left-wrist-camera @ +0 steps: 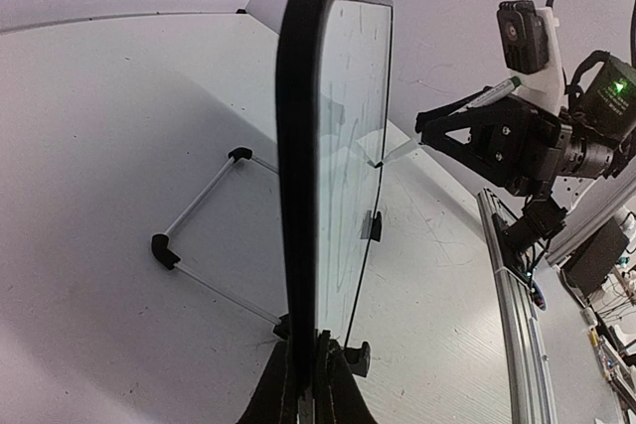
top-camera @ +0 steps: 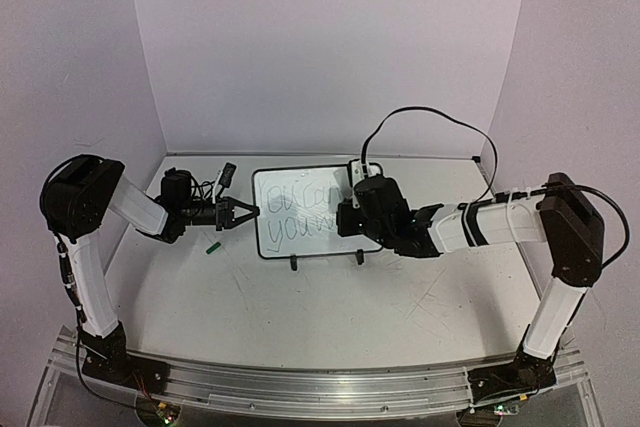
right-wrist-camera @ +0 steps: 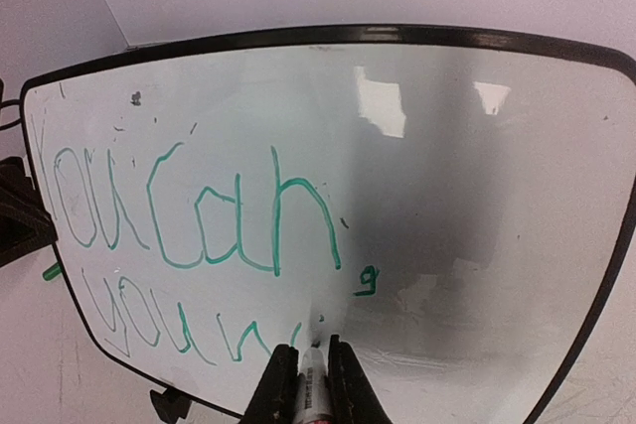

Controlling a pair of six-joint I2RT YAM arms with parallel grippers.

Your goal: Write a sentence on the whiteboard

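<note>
The whiteboard (top-camera: 300,245) stands upright on its feet at the table's middle back. The sentence (right-wrist-camera: 199,211) is in green: "You can," on top and "you w" below; it also shows in the top view (top-camera: 297,209). My left gripper (top-camera: 243,213) is shut on the board's left edge, and the left wrist view shows its jaws (left-wrist-camera: 316,384) clamped on the black frame (left-wrist-camera: 298,146). My right gripper (right-wrist-camera: 311,354) is shut on a marker (right-wrist-camera: 313,389) with its tip on the board's lower line, just right of the "w". In the top view it (top-camera: 345,219) covers the board's right part.
A small green marker cap (top-camera: 212,245) lies on the table left of the board. A black camera sits on the left arm. A white camera mount with a black cable (top-camera: 365,169) sits on the right arm. The board's feet (top-camera: 293,264) stick out in front.
</note>
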